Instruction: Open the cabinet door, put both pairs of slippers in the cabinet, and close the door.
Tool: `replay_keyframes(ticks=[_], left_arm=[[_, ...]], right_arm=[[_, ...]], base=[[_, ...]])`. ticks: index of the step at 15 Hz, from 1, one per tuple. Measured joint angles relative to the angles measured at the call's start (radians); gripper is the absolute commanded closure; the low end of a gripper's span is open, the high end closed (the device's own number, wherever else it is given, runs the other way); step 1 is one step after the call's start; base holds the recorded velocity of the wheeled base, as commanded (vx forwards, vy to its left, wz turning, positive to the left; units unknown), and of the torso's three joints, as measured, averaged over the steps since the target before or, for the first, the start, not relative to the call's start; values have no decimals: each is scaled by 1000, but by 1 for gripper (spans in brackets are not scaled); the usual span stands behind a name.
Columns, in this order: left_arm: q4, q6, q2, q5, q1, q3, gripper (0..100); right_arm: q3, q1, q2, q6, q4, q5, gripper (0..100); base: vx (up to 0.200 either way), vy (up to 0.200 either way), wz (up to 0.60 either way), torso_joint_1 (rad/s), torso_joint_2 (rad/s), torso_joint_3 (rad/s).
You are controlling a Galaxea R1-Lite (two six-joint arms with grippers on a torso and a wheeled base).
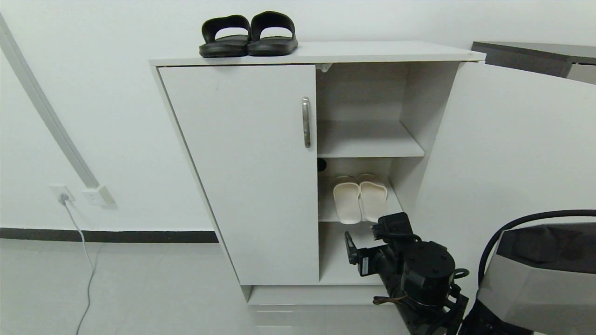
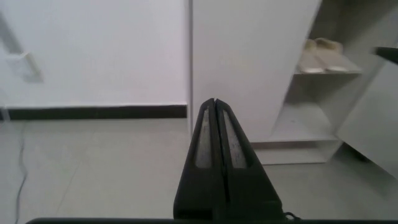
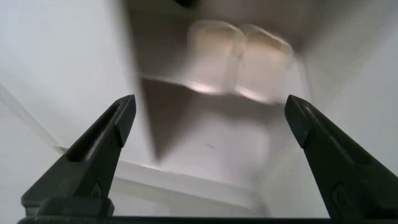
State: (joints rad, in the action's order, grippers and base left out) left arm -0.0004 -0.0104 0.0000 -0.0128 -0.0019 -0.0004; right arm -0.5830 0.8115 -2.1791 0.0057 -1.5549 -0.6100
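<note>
A pair of black slippers (image 1: 249, 35) stands on top of the white cabinet (image 1: 326, 52). A pair of white slippers (image 1: 360, 201) lies side by side on the cabinet's middle shelf, behind the open right door (image 1: 512, 153). My right gripper (image 1: 370, 237) is open and empty, just in front of and below that shelf. The right wrist view shows its fingers spread wide (image 3: 208, 115) with the white slippers (image 3: 239, 62) beyond them. My left gripper (image 2: 214, 107) is shut on nothing, low over the floor to the left of the cabinet, with the white slippers (image 2: 323, 53) far off.
The cabinet's left door (image 1: 247, 172) is closed, its metal handle (image 1: 306, 122) at the inner edge. The top and bottom shelves are bare. A wall socket with a cable (image 1: 63, 195) and a slanted grey conduit (image 1: 42, 107) are on the left. Grey furniture (image 1: 535, 56) stands back right.
</note>
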Motion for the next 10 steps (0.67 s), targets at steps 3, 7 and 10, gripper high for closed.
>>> replay_keyframes(ticks=[3,7,10], left_arm=[[2,-1,0,0,0,0,100],[2,-1,0,0,0,0,100],[2,-1,0,0,0,0,100]], right_arm=[[1,-2,0,0,0,-1,0],[0,-2,0,0,-11,1,0],[1,-2,-1,0,-9,1,0]], base=[[0,200,0,2,4,2],[0,200,0,1,1,1],[0,200,0,4,2,2]])
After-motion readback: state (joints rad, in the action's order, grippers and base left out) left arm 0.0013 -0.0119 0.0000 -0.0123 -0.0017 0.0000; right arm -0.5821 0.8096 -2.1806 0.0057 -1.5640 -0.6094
